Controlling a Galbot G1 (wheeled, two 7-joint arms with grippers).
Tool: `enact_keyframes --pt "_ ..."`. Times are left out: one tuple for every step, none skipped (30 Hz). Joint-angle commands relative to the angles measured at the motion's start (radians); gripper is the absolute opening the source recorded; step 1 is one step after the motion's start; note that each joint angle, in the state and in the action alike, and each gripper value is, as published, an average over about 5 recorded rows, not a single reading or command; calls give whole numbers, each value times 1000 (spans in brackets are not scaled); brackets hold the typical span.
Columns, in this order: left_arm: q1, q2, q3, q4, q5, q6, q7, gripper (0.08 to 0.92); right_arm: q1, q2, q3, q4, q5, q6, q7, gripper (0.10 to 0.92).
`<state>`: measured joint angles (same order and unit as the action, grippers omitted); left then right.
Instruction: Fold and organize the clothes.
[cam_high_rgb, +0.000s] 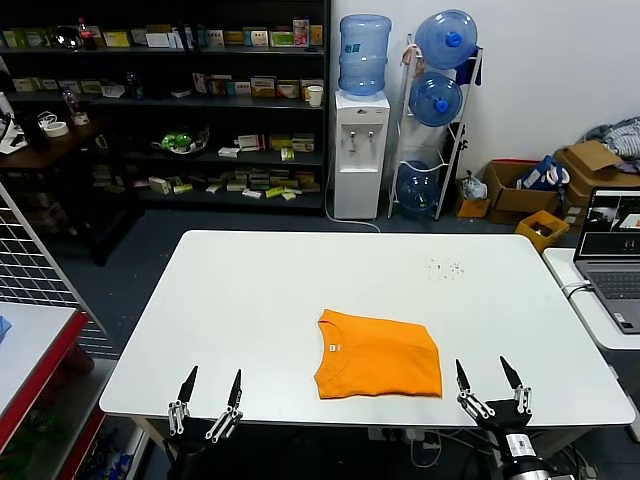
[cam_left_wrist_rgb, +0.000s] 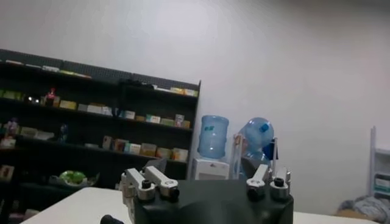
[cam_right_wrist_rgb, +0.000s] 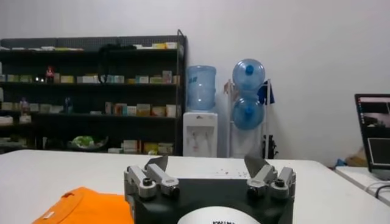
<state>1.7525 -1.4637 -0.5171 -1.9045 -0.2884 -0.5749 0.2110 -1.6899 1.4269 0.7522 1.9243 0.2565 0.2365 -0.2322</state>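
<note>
Jaws spread and empty on both grippers, left (cam_high_rgb: 209, 397) and right (cam_high_rgb: 487, 383), hovering at the desk's (cam_high_rgb: 250, 300) near edge. Folded shirt (cam_high_rgb: 378, 353) lies on the desk near that edge, just beside the right gripper, neck label showing.

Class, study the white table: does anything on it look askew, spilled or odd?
Little stands out. The bright orange cotton T-shirt lies folded in a neat rectangle. One oddity: small dark specks scattered on the white table, beyond the shirt; what they are can't be told.
</note>
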Motion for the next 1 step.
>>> enact_keyframes --pt "1 0 3 0 -2 0 0 823 2 0 2 1 10 -9 -3 823"
